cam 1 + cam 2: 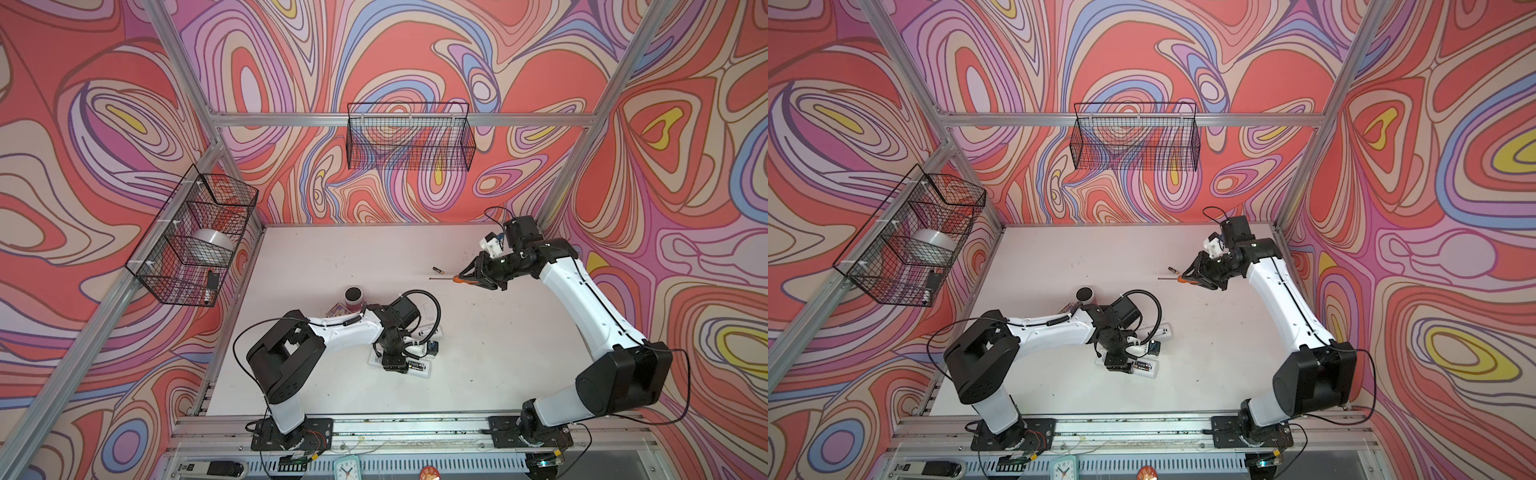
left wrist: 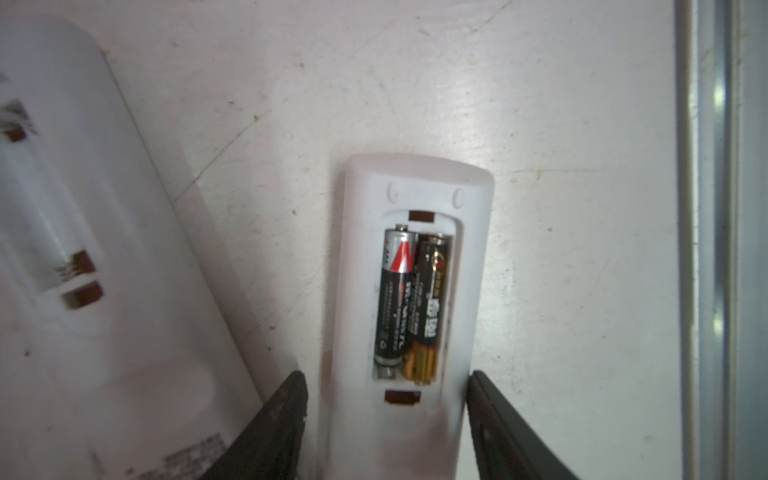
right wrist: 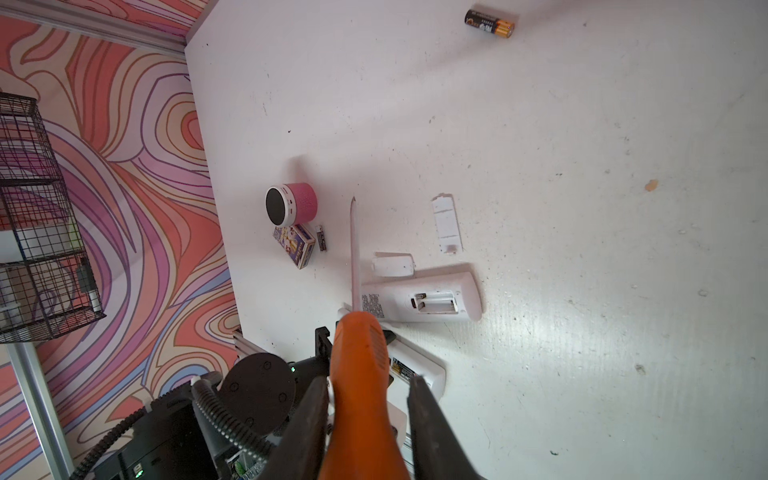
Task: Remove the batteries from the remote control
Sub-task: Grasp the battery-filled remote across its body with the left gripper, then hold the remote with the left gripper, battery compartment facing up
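While two batteries [image 2: 411,303] sit in the remote [image 2: 357,270], left claw [image 2: 386,376] straddles it.

Remote control [image 2: 357,270]: white matt plastic. Batteries [image 2: 395,291]: glossy printed wrap. Table [image 2: 561,124]: white, scuffed, matt. Screwdriver [image 3: 361,374]: smooth orange plastic handle.

walls [image 1: 415,54]: swirled red, pink, lilac, blue | frame [image 1: 291,119]: aluminium bars | tabletop [image 1: 519,353]: white, scuffed | back wire basket [image 1: 409,153]: black | side wire basket [image 1: 178,286]: black | light: bright, even
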